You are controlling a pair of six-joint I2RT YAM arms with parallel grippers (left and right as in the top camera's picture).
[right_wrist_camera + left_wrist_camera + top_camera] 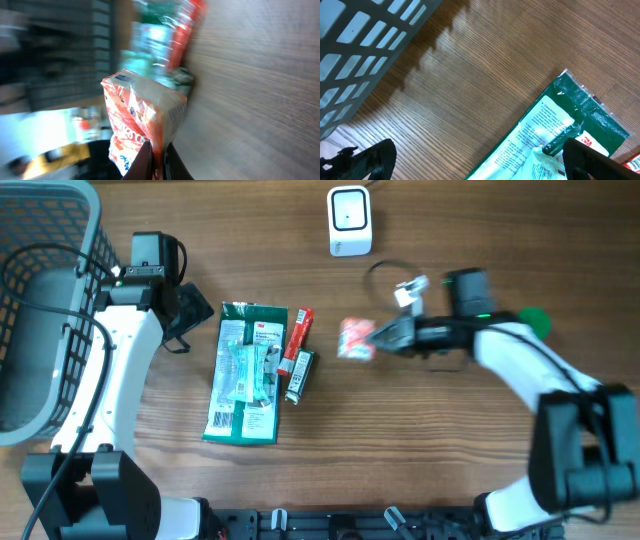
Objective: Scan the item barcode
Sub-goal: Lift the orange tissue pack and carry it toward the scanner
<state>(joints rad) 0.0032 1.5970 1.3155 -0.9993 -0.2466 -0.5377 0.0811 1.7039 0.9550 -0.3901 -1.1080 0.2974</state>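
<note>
Dead centre of the table (450, 470), a touch toward 3 o'clock, my right gripper (380, 337) is clamped on one edge of the orange packet (354, 338). White scanner (349, 220) sits at 12 o'clock from it. Best bet imo: turn the barcode side toward the scanner window and hold it steady. Over at 9 o'clock my left gripper (195, 325) hangs wide open.

The left gripper's (479, 166) black fingers (370, 160) stood wide apart above the wooden table (485, 65), with a grey basket's (365, 45) slatted wall at the left and a green-and-white packet (560, 132) lying flat at the right.
</note>
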